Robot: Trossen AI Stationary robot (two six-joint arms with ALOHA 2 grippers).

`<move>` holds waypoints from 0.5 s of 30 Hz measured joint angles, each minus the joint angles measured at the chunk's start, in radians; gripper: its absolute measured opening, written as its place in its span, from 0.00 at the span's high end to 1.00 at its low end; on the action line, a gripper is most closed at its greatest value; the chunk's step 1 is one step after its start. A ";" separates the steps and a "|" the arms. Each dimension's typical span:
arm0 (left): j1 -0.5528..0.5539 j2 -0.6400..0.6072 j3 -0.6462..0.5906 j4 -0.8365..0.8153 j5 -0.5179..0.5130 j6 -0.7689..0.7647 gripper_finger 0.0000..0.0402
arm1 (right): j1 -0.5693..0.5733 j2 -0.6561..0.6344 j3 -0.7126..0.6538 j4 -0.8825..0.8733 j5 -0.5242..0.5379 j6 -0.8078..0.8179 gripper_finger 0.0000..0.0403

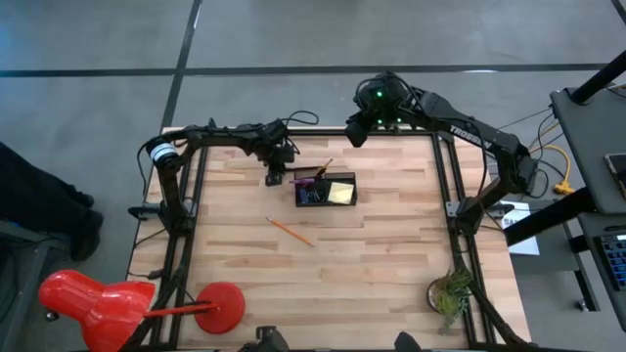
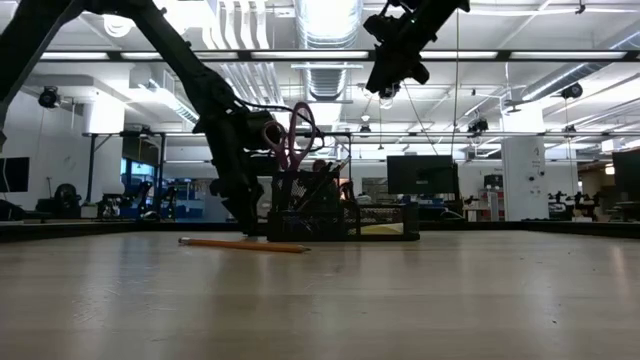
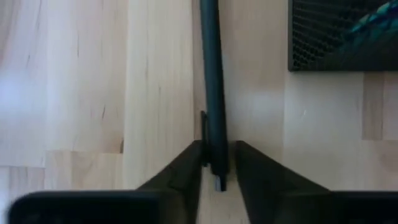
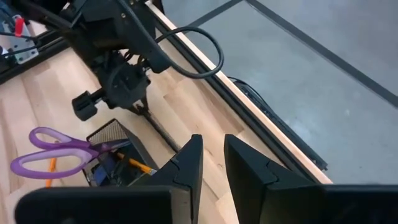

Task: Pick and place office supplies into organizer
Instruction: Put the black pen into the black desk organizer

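- While the left gripper pinched a dark pen on the table just left of the organizer, scissors stood inside it.
- A sticky pad filled its right section.
- The pencil lay below.
- At upper center, the right gripper hung slightly parted, empty.

A pale wooden plank desk is filling the middle of the high view. A black mesh organizer is sitting just above centre. An orange pencil is lying loose just below it. A dark pen is resting on the wood beside the organizer. A small green plant is standing at the lower right corner.
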 joint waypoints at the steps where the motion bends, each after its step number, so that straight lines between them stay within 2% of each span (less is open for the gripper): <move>1: 0.000 0.000 -0.001 0.007 -0.003 0.000 0.84 | 0.000 0.000 0.000 0.000 0.001 0.004 0.85; 4: -0.001 0.000 -0.005 0.039 -0.007 0.001 0.94 | 0.000 0.000 0.000 0.000 0.002 0.014 0.85; 10: -0.002 0.001 -0.009 0.033 -0.037 0.000 0.94 | 0.001 0.000 0.000 0.000 0.001 0.022 0.85; 15: -0.004 -0.033 -0.013 -0.058 -0.099 -0.004 0.94 | 0.001 0.000 0.000 0.000 0.001 0.027 0.85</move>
